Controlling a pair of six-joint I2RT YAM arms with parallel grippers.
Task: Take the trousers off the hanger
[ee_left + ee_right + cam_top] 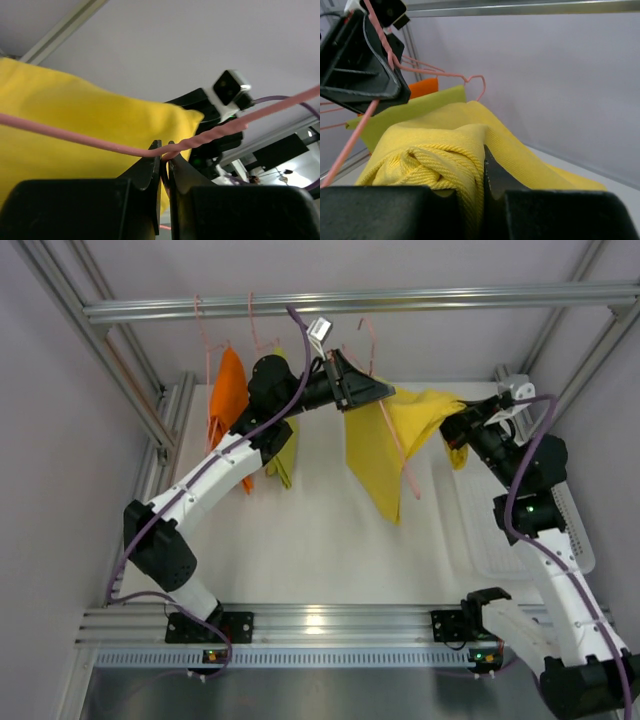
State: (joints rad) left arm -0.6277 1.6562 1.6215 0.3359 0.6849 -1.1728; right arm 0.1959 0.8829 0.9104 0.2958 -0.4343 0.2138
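Yellow trousers (375, 455) drape over a pink hanger (75, 136); orange pair (228, 390) and yellow-green pair (283, 455) hang leftward.

An aluminium rail (400, 302) spans above the white table (310, 540); a white tray (482, 540) lies at its right

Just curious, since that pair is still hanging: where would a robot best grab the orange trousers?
Probably the loose lower cloth, pinched across the fold, coming from the open table side. The orange trousers drape freely downward there, while the frame post crowds their other side.
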